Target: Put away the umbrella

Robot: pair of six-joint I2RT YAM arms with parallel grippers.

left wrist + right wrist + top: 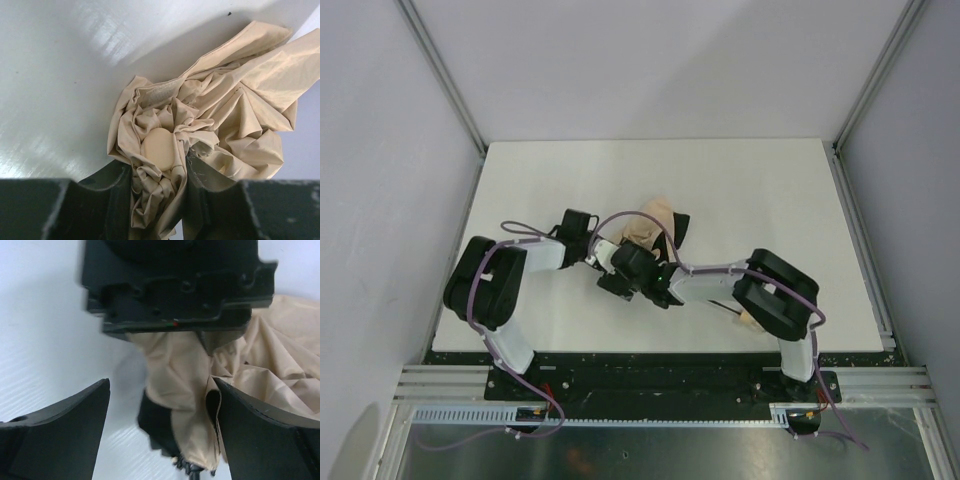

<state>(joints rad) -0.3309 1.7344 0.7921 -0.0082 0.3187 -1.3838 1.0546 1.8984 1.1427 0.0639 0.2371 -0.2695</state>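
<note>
Left wrist shows left pincer (157,172) clamping bunched umbrella (225,110), right wrist alone shows right pincer (161,387) spread open

No legible text in any view. Checked the umbrella (225,110): plain tan fabric, no label, brand or print readable. Checked the desk (750,180) beside the umbrella: plain white surface, no markings, numbers or signs. Nothing that can be read.
</note>
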